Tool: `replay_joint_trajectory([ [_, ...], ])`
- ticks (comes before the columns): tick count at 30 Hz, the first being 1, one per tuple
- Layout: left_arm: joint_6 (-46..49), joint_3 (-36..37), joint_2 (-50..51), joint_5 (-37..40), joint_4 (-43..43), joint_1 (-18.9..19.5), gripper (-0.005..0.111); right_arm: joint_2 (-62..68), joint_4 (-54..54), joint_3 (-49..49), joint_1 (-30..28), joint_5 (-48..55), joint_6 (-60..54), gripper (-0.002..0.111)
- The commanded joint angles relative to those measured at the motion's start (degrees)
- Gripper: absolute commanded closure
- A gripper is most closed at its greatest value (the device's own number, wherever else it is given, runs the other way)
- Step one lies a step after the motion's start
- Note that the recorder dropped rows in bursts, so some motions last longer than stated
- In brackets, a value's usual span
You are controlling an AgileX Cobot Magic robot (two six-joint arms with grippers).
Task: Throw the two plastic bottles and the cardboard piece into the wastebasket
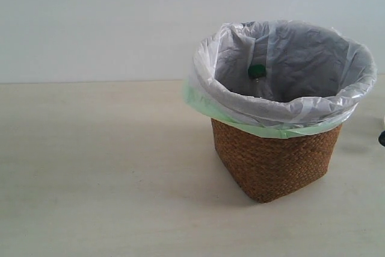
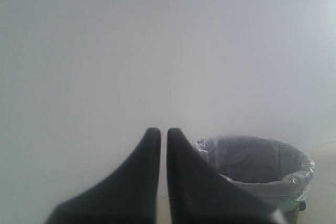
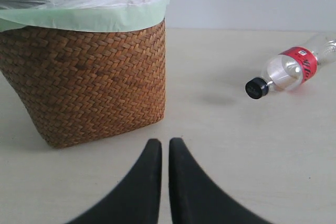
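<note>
One bottle (image 3: 291,69) | clear, black cap, red label | lying flat

The wicker basket (image 1: 274,161) stands upright, right of centre in the exterior view, with a white and pale green bag (image 1: 301,58) folded over its rim. A green-capped bottle (image 1: 257,71) sits inside, cap uppermost. The red-labelled bottle (image 3: 291,72), clear with its black cap on, lies on its side on the surface (image 1: 90,179), apart from the basket.
</note>
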Motion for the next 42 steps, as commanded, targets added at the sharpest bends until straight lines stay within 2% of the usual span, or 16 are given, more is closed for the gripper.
replay_joint_trajectory([
  [1,-0.54,0.24,-0.32,-0.04,0.0,0.15,0.103,-0.32,-0.46,-0.06,0.08,-0.54,-0.22,0.106],
  [13,-0.54,0.74,-0.32,0.2,0.0,0.15,0.103,-0.32,-0.46,-0.06,0.08,-0.54,-0.22,0.106],
  [21,-0.54,4.87,-3.0,-0.29,0.0,1.09,0.103,-0.32,-0.46,-0.06,0.08,-0.54,-0.22,0.106],
  [27,-1.64,6.18,-3.0,-0.56,0.0,7.32,0.103,-0.32,-0.46,-0.06,0.08,-0.54,-0.22,0.106],
  [31,-10.26,6.18,-3.0,-1.55,1.96,13.02,0.103,-0.32,-0.46,-0.06,0.08,-0.54,-0.22,0.106],
  [36,-22.72,6.44,-3.0,-2.05,9.96,19.15,0.103,-0.32,-0.46,-0.06,0.08,-0.54,-0.22,0.106],
  [42,-27.53,11.41,-3.0,-11.32,11.08,24.99,0.103,-0.32,-0.46,-0.06,0.08,-0.54,-0.22,0.106],
])
